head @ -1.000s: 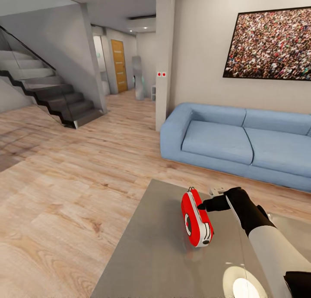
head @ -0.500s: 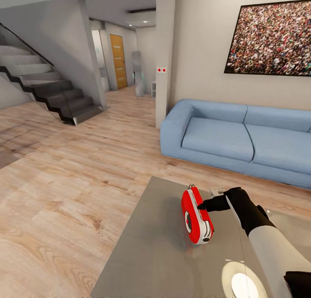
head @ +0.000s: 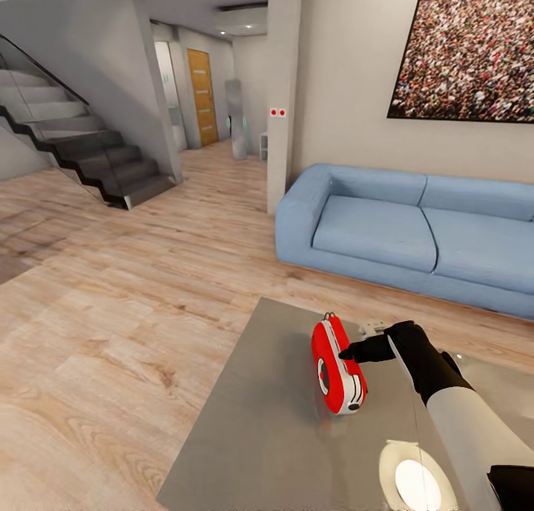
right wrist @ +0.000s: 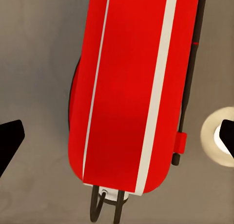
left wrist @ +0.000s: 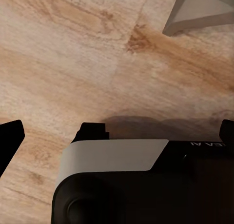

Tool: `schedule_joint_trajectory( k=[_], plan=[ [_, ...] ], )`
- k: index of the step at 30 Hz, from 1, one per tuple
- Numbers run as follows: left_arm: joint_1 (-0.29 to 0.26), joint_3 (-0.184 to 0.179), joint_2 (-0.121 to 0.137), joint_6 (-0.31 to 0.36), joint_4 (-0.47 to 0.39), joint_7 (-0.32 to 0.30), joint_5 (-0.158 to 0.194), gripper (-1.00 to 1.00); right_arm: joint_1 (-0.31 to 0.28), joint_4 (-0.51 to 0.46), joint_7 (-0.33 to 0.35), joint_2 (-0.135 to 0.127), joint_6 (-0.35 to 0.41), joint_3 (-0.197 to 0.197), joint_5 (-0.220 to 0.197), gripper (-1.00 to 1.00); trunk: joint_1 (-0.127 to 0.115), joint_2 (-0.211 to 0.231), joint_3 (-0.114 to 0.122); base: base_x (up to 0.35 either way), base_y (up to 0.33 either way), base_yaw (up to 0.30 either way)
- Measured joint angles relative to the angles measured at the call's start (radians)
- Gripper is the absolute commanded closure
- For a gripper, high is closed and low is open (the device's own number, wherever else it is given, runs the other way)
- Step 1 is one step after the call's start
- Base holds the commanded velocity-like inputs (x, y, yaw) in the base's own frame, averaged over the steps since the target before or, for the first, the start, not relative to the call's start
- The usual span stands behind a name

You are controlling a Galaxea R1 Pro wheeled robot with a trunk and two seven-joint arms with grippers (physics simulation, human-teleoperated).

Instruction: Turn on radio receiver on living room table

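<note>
The red radio receiver (head: 337, 374) stands on edge on the glossy grey table (head: 259, 437), its dark dial facing left and its thin handle at the far end. My right gripper (head: 354, 352) reaches in from the right, and its open black fingers straddle the radio without touching it. In the right wrist view the radio (right wrist: 131, 87) lies between the spread fingers (right wrist: 9, 141) of the open right gripper (right wrist: 117, 138). The left gripper (left wrist: 117, 136) hangs open over the wood floor, holding nothing.
A blue sofa (head: 400, 236) runs along the wall behind the table. A small white part of my own arm shows behind my gripper. A lamp's bright reflection (head: 415, 481) shows on the near tabletop. A staircase (head: 81, 155) and a pillar (head: 282, 88) stand further back.
The whole head picture has shifted a little as the camera moved. The right gripper stays open around the radio, and the radio stands in the same place.
</note>
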Motion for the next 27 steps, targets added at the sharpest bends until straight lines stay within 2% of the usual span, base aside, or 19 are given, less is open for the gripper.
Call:
schedule_joint_trajectory(
  k=[9, 27],
  plan=[
    [-0.001, 0.000, 0.000, 0.000, 0.000, 0.000, 0.000, -1.00, 0.000, 0.000, 0.000, 0.000, 0.000, 0.000, 0.000, -1.00, 0.000, 0.000, -0.013, 0.000, 0.000, 0.000],
    [0.000, 0.000, 0.000, 0.000, 0.000, 0.000, 0.000, -1.00, 0.000, 0.000, 0.000, 0.000, 0.000, 0.000, 0.000, -1.00, 0.000, 0.000, -0.021, 0.000, 0.000, 0.000]
  ],
)
